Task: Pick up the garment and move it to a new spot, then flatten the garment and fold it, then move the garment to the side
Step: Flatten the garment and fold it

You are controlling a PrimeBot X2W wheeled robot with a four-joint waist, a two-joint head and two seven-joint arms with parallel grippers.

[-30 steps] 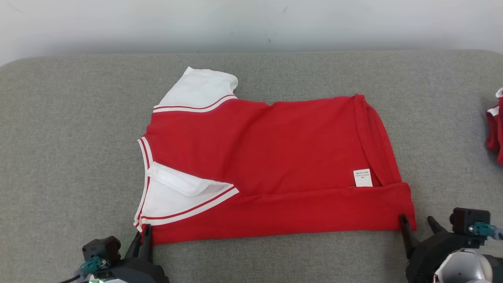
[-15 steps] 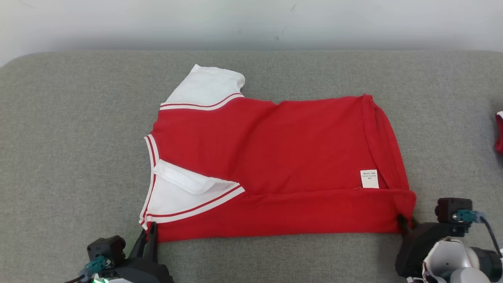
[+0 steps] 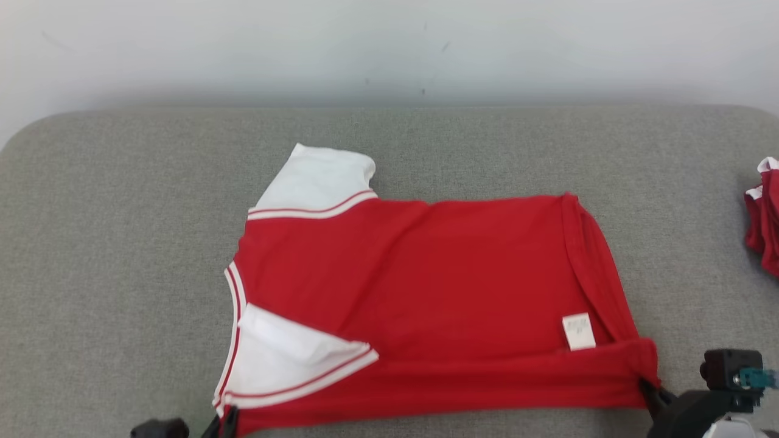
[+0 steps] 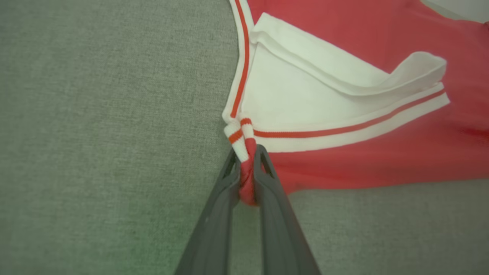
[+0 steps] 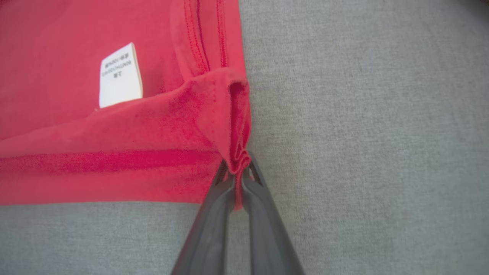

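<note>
The red shirt point(image 3: 426, 292) lies spread out near the middle of the grey padded surface point(image 3: 109, 243), which has a coarse, woven look. The shirt is soft knit cloth. Its neck end points to the robot's left and its hem to the right. The near long edge is turned up over the body in a flat band.

The far sleeve point(image 3: 316, 179) is white and sticks out flat, edged with red-and-white striped trim. The near sleeve point(image 3: 286, 359) is folded in as a white triangle. A small white rectangular label point(image 3: 578, 331) sits close to the hem.

The left gripper point(image 4: 247, 160) is clamped on the near corner at the neck end, and the ribbed striped trim bunches between its slim dark fingers. The right gripper point(image 5: 237, 168) is pinched tight on the near hem corner, where the cloth gathers in small pleats.

A second red-and-white bundle point(image 3: 764, 213) lies at the far right edge. A plain pale wall point(image 3: 389, 48) stands behind.
</note>
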